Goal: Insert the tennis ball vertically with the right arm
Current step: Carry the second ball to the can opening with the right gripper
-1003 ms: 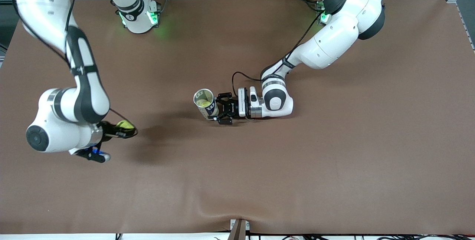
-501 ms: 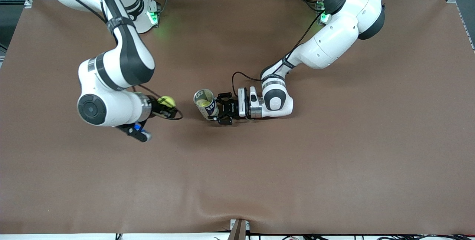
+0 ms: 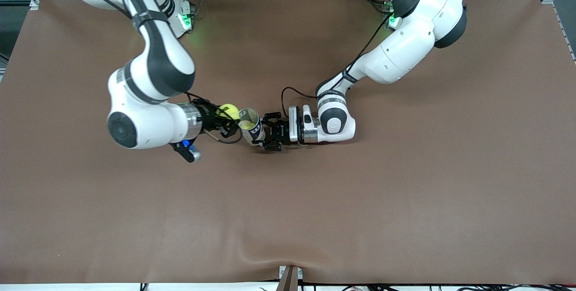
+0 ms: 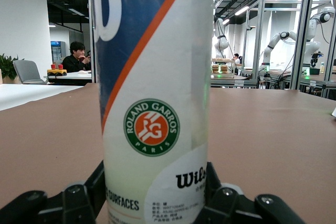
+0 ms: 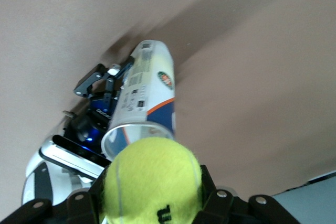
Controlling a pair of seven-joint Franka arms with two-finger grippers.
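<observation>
Right hand (image 3: 223, 122) is clamped on a yellow-green tennis ball (image 3: 228, 111), held in the air just beside the open mouth of the tennis ball can (image 3: 250, 125) — close, but not yet squarely over it. The can stands upright near the middle of the brown counter (image 3: 405, 192), and at least one ball already lies inside it. Left hand (image 3: 269, 134) grips the can low on its wall, its fingers (image 4: 79, 203) pressed to either side, steadying it. By my reading the carry is nearly done; what remains is to centre the ball above the rim, lower it straight down and release — a slight offset would catch the rim.
</observation>
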